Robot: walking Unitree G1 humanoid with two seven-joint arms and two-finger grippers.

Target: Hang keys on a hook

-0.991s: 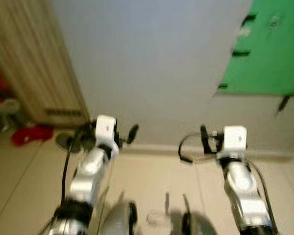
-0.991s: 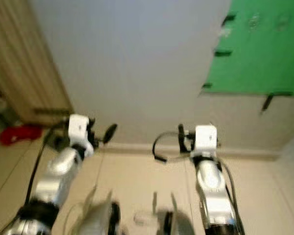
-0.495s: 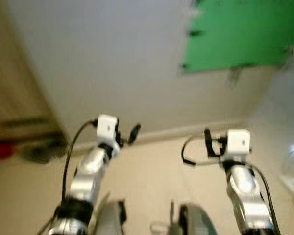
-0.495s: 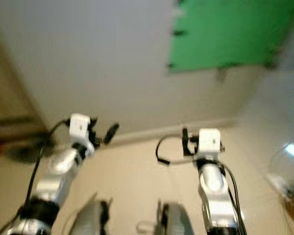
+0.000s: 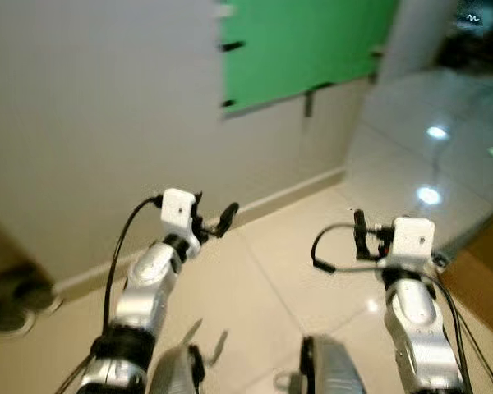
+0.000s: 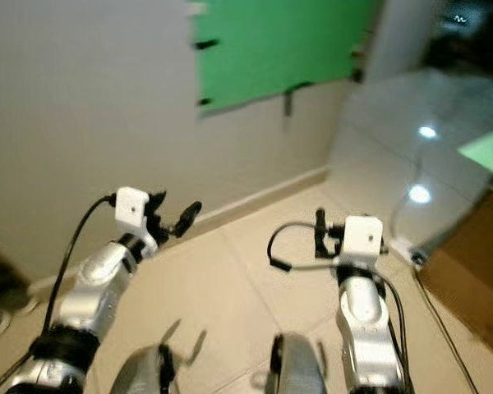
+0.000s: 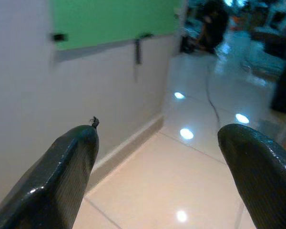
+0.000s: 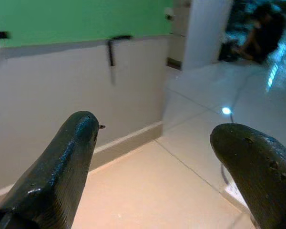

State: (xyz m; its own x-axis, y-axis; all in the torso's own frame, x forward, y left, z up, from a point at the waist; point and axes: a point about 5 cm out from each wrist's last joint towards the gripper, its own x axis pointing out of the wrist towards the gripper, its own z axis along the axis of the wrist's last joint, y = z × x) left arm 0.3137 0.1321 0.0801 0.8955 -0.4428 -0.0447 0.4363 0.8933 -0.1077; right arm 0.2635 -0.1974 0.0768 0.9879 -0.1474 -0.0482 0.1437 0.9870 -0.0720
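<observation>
Left gripper [image 7: 157, 157] fingers spread wide, holding nothing, right gripper [image 8: 157, 157] the same, green board [image 5: 300, 45] on wall, a black tape strip hanging straight down.

Glossy beige tiled floor [image 5: 271, 279], with grout lines running diagonally and ceiling lights reflected toward 2 o'clock. A pale skirting board [image 5: 287, 190] edges it along the wall from 9 to 1 o'clock. A blurred dark object [image 5: 4, 300] rests on the floor at 9 o'clock.
</observation>
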